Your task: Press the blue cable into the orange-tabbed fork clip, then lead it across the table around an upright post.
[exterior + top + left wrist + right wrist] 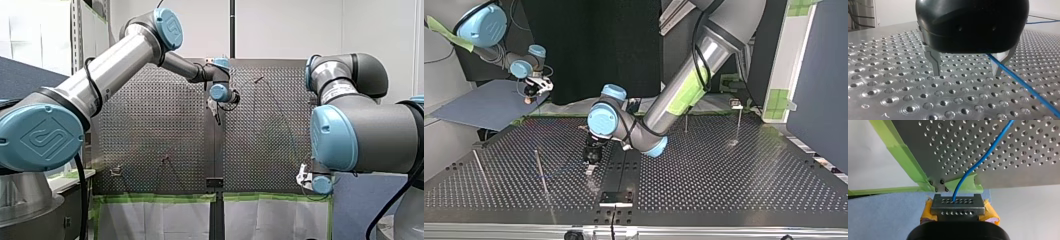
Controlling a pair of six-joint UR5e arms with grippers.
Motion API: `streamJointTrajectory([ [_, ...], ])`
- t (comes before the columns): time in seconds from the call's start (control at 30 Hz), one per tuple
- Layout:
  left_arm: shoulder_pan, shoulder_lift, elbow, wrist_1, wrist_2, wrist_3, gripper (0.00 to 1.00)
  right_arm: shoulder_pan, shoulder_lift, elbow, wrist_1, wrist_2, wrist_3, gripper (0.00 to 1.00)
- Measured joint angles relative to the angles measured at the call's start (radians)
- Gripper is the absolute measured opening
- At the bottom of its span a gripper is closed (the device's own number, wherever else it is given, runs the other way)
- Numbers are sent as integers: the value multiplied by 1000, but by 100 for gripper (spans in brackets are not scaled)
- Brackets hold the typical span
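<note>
— Perforated metal table (885, 82) all round. Just off its green-taped corner, nearest us, my right gripper (958, 217) has its yellow pads clamped on a small grey metal block (958, 201) drilled with rows of holes. The thin blue cable (978, 162) leaves that block and runs out over the table.

— And farther out?

— Mid-table, my left gripper (967, 68) has its metal fingers spread wide, tips close to the plate. The cable passes just inside one finger (1004, 58), well apart from the other.

— So what worries you?

— If the jaws close with the cable that far off-centre, it may roll out or get pinched against the plate. If the right arm pulls meanwhile, the slack could catch the thin upright post (541, 172) beyond, on the wrong side. I cannot pick out the orange-tabbed fork clip, so I cannot say whether the cable is seated.
</note>
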Motion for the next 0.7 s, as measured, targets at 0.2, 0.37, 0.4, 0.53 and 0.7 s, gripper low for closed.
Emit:
streamJointTrajectory([
  [0.2, -1, 0, -1, -1, -1, -2, 100, -10, 37, -5, -6, 1, 6, 0],
  [0.37, 0, 0, -3, -3, -1, -2, 100, -13, 55, -7, -15, 0, 11, 0],
  [0.4, -1, 0, -3, -3, -1, -2, 100, -13, 59, -9, -17, 0, 12, 0],
  [0.53, 0, 0, -3, -5, -1, -3, 100, -13, 67, -14, -21, 0, 13, 0],
  [0.7, 2, 0, -6, -8, 1, -9, 100, -13, 69, -15, -24, -1, 13, 0],
])
